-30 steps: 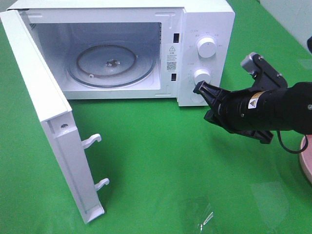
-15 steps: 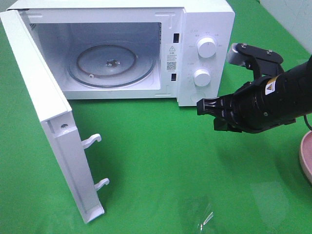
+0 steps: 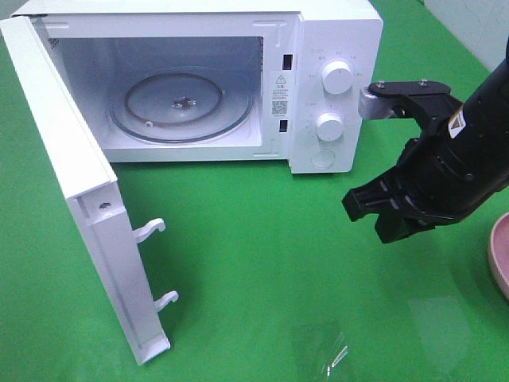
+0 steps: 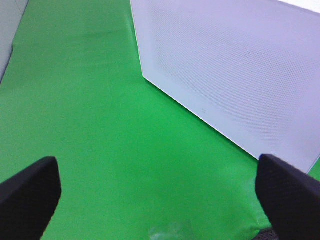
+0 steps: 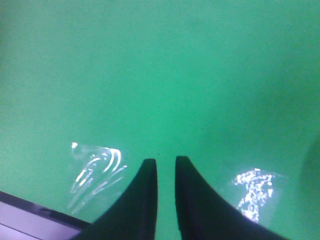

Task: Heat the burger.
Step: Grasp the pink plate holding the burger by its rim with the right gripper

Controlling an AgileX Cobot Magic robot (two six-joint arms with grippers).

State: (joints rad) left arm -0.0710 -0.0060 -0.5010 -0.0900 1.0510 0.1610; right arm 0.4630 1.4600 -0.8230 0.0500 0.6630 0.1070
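Burger out of sight, microwave [image 3: 334, 32] gaping — I'd send the right gripper [image 3: 354, 204], jaws barely parted and empty, toward the pink plate [image 3: 499, 259] at the surface's right edge.

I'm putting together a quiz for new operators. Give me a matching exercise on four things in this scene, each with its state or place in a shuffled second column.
Column one:
1. microwave door
2. glass turntable
3. left gripper
4. right gripper

Column two:
A. jaws a narrow gap apart, nothing between them
B. swung wide open
C. jaws spread wide, holding nothing
D. bare, inside the microwave

Pairs: 1-B; 2-D; 3-C; 4-A
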